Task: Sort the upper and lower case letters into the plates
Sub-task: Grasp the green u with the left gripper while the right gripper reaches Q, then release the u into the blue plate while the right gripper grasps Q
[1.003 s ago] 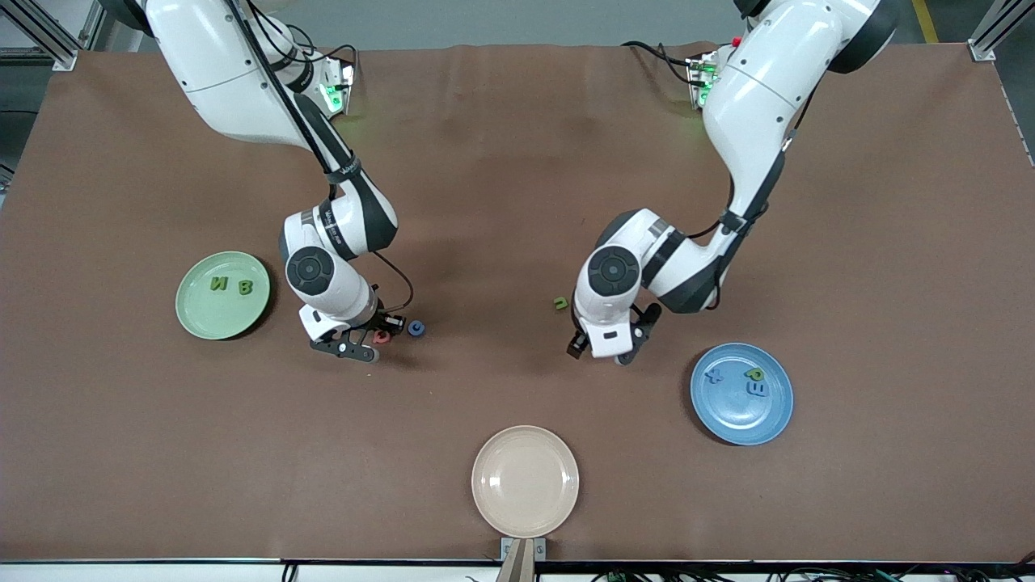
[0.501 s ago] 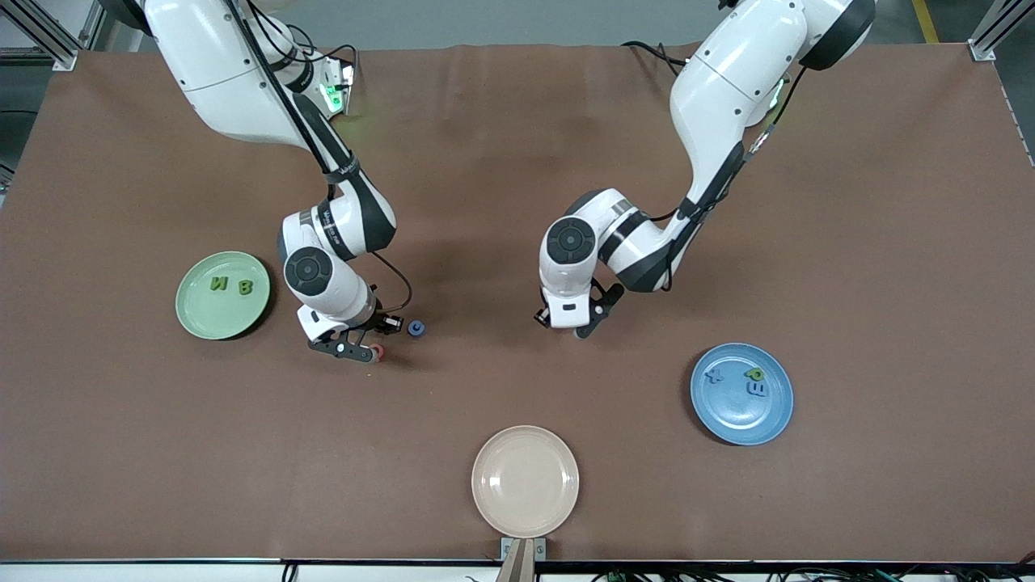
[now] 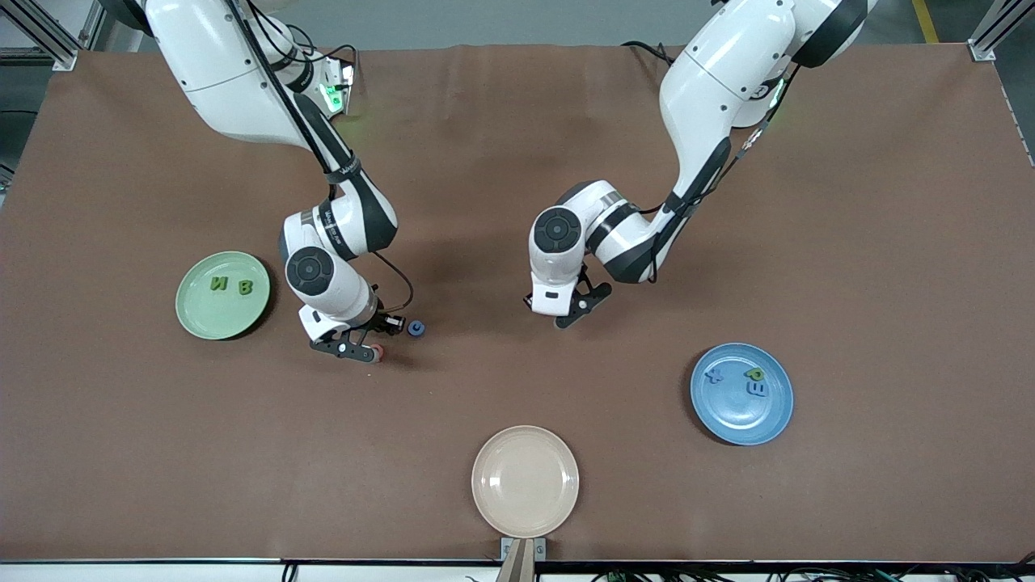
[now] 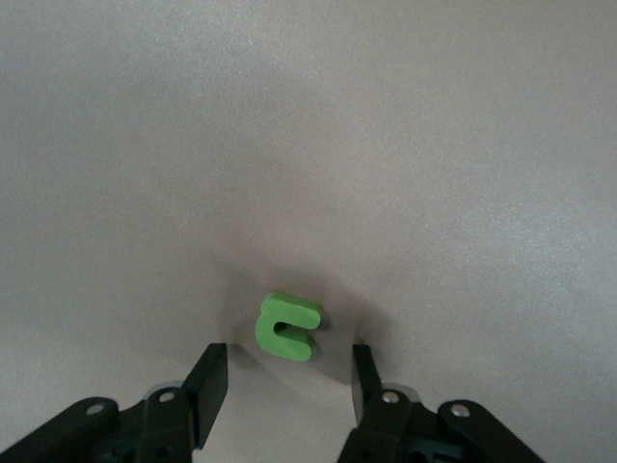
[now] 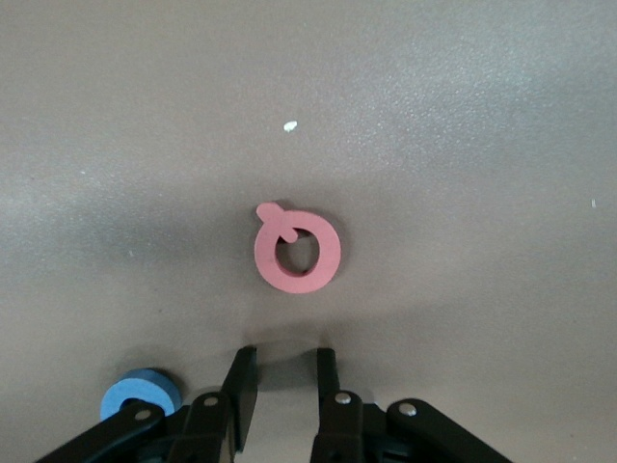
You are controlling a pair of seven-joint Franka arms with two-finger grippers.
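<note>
Front view, with both wrist views. The green letter [image 4: 287,326] is hidden under the left hand [image 3: 554,317] in the front view; only the left wrist view shows it, lying flat on the brown surface [image 3: 889,242] between the spread fingers [image 4: 214,371], which do not touch it. The pink ring-shaped letter [image 5: 297,251] is mostly covered by the right hand [image 3: 356,349] from the front, a sliver showing at the hand's edge; in the right wrist view it lies whole, just ahead of fingers drawn close together on nothing. The blue letter [image 3: 416,328] beside it is cut off by the hand's body in that wrist view, and its shape cannot be read. The pale green plate [image 3: 210,319], toward the right arm's end, carries a green N [image 3: 219,283] and a green B [image 3: 245,287]. The blue plate [image 3: 732,416], toward the left arm's end and lower in the frame, carries a blue x [image 3: 713,374], a green p [image 3: 755,374] and a blue letter [image 3: 758,389] hard to read. A cream plate [image 3: 525,481] sits at the low centre of the frame
</note>
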